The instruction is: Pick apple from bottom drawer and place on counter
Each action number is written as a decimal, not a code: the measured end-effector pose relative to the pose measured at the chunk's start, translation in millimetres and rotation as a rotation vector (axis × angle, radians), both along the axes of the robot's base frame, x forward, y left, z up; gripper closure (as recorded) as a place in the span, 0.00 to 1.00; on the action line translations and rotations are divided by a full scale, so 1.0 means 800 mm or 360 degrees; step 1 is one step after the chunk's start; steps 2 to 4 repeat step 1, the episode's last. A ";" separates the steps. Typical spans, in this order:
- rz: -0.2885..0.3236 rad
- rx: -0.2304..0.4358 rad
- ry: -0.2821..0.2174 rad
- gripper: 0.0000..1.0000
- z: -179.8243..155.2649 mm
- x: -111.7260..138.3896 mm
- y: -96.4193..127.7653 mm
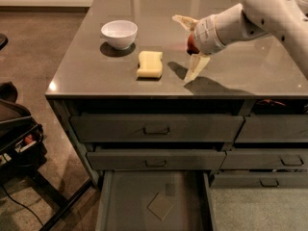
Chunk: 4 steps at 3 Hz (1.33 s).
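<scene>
The red apple [191, 44] shows only as a small red patch on the counter [250, 73], just right of centre, mostly hidden behind my gripper's palm. My gripper [185, 49] reaches in from the right above the counter. Its pale fingers [195, 67] are spread wide, one above and one below the apple, so it is open. I cannot tell whether the apple rests on the counter. The bottom drawer [127, 201] is pulled out at the bottom of the view, and its grey floor with the diamond mark holds nothing.
A white bowl [119, 33] stands at the counter's back left. A pale yellow sponge [150, 64] lies just left of my gripper. Closed drawer fronts with pull handles [156, 129] are below the counter. A dark stand [19, 138] is on the floor at left.
</scene>
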State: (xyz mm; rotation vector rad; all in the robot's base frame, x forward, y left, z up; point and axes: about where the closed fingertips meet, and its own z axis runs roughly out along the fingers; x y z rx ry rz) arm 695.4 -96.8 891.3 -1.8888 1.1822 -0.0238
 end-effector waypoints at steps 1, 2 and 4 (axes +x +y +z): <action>0.0000 0.0000 0.0000 0.00 0.000 0.000 0.000; 0.0000 0.0000 0.0000 0.00 0.000 0.000 0.000; 0.0000 0.0000 0.0000 0.00 0.000 0.000 0.000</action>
